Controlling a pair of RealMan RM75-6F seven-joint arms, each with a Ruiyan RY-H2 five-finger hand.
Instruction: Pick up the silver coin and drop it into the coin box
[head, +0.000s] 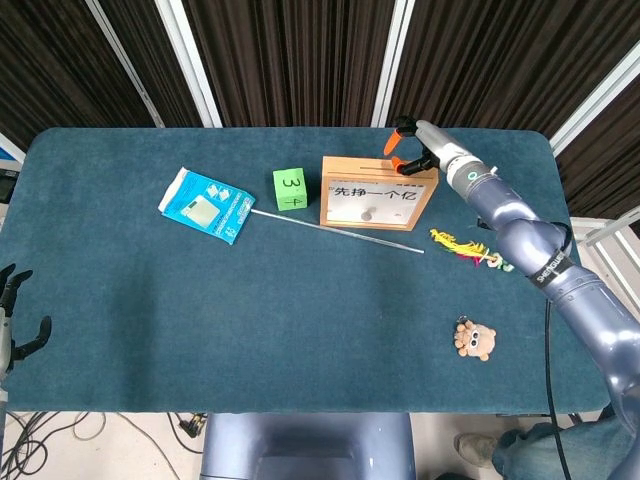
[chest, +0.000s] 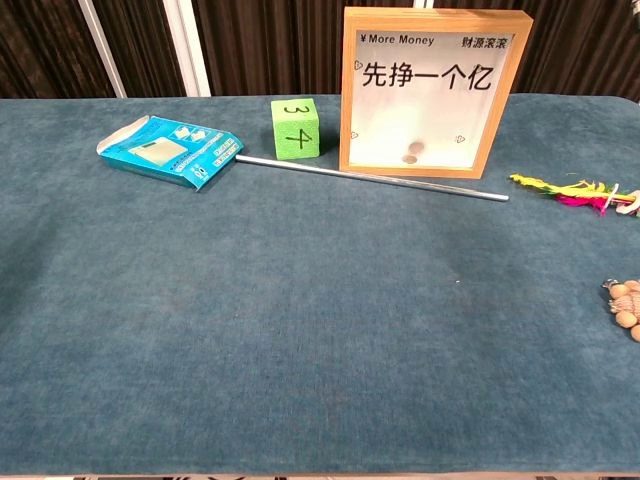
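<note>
The coin box (head: 327, 190) is a wooden frame with a clear white front and Chinese lettering, standing at the back middle of the table. Through its front in the chest view (chest: 345, 90), a silver coin (chest: 415, 150) shows just above a second coin (chest: 407, 158) at the bottom. My right hand (head: 408, 148) hovers over the box's top right corner, its orange-tipped fingers apart with nothing between them. It is out of the chest view. My left hand (head: 14, 322) hangs off the table's near left edge, fingers spread and empty.
A blue packet (head: 206, 204) lies at the back left, with a green numbered cube (head: 289, 188) beside the box. A thin metal rod (head: 335, 231) runs in front of the box. A feather toy (head: 462, 246) and a small plush keychain (head: 475, 340) lie on the right.
</note>
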